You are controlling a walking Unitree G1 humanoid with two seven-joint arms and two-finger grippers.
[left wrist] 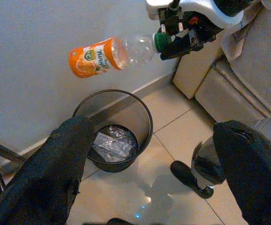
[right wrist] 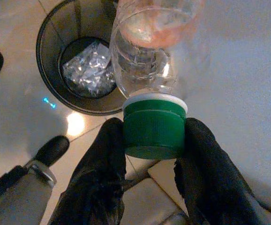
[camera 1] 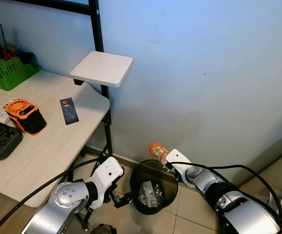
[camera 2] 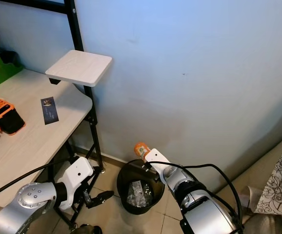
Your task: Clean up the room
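Pale blue wall and shiny floor tiles sit behind it all; the right gripper [right wrist: 152, 150] has its two black fingers [right wrist: 102, 159] squeezed on the green cap [right wrist: 153, 125] of an empty bottle [left wrist: 111, 55], held up high over the far rim of the black bin [camera 1: 153, 187]; crinkly plastic [right wrist: 86, 70] lies inside the bin; the left gripper [camera 1: 123, 199] waits low by the bin, fingers apart; this looks like the drop step; next, line up over the hole and let go; the orange label shows writing, maybe "Tropicana", too blurry to be sure.

Even soft daylight, head views sharp; floor tiles [right wrist: 74, 124] show glare, near pincer fingers [left wrist: 56, 183] blurred.
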